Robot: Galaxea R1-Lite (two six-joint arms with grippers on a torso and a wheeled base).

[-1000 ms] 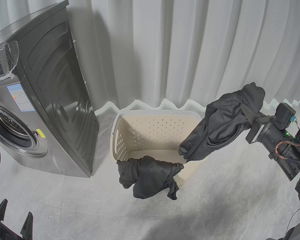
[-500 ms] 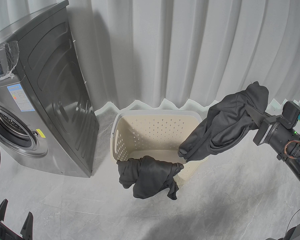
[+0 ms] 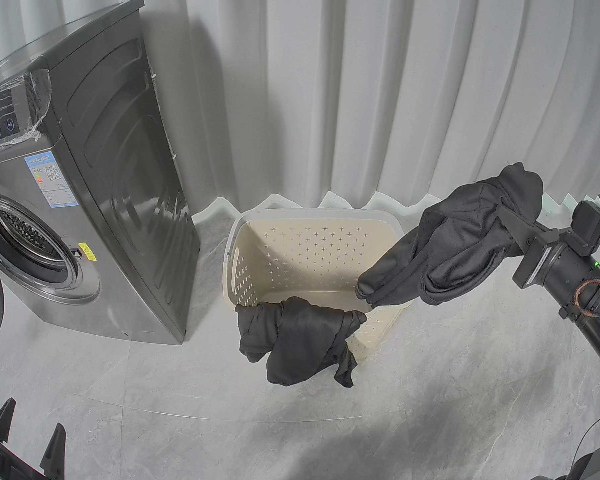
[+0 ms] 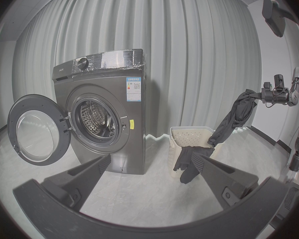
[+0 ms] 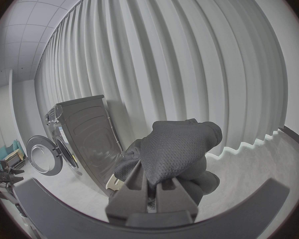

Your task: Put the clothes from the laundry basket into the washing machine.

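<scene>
My right gripper (image 3: pixel 513 223) is clamped on a bunched corner of the dark garment (image 3: pixel 453 248), held high at the 3 o'clock side of the laundry basket (image 3: pixel 313 261), with its tail hanging near the rim. The washing machine (image 3: pixel 113 168) stands at 9 o'clock, door open. I'd worry the tail snags the rim or drags the draped garment (image 3: pixel 297 341) off as I swing across. My left gripper (image 3: pixel 27 431) sits low at 7 o'clock, fingers spread

Clothes (image 3: pixel 300 338) dark grey; laundry basket (image 3: pixel 247 261) cream, star-perforated; washing machine (image 3: pixel 127 168) grey; curtain (image 3: pixel 353 68) white.
</scene>
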